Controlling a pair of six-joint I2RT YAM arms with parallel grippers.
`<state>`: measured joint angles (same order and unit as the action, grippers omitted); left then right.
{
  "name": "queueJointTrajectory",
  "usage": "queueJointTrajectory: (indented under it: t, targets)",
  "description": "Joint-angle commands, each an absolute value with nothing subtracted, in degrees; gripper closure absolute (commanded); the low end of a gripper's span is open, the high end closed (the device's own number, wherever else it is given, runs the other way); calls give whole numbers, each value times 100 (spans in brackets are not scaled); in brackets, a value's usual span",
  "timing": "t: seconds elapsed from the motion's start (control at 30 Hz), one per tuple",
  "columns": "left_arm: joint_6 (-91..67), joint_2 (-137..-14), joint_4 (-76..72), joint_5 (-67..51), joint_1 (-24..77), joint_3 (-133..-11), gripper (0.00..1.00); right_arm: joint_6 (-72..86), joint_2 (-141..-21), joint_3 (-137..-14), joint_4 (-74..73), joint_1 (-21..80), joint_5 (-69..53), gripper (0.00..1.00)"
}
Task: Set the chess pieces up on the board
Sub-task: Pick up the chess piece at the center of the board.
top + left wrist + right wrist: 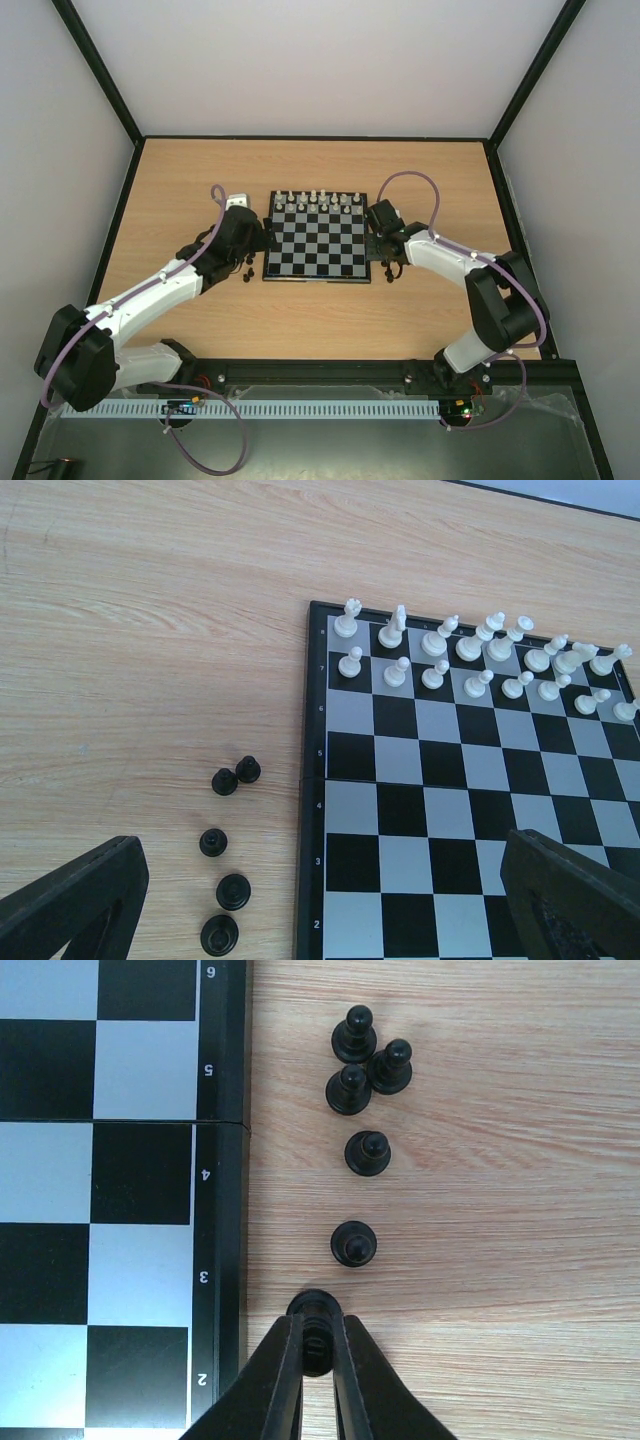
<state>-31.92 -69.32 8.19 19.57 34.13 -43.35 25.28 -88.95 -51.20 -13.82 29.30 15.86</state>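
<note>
Board (316, 237) at worktop (300, 320) centre, opposing set (318, 201) on its two far rows, chess pieces (367, 1152) loose on the worktop beside its left and right edges.

One board (445, 810) is lying on the table (150, 630), carrying sixteen white pieces (437, 640). Eleven black pieces (367, 1153) are standing beside it: five left, six right.

Top external: high above and behind the arms (150, 295), looking down over the whole table (180, 180) and chessboard (317, 250). Left wrist: low and close, tilted forward across the board's left edge, black pieces (222, 885) beside it. Right wrist: closer still, straight down on the right edge and black pawns (365, 1070) there. Shared throughout: the chessboard
</note>
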Motion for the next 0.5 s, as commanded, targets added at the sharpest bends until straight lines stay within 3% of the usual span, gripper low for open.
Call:
queueJointTrajectory:
  t: [0.0,0.23,0.47]
  targets:
    - [-3135,-6935,822,2030,3447,-4491,1,2496,-9025,-5255,-1511,2961,1599,90]
    - [-3135,-6935,826,2039,3447,-4491,0,2505,-9037,-5259,-1529,2962,1625,98]
    - [-3130,-6935,832,2065,3453,-4501,1,2483,-8667,-5228,-1571,2978,1543,99]
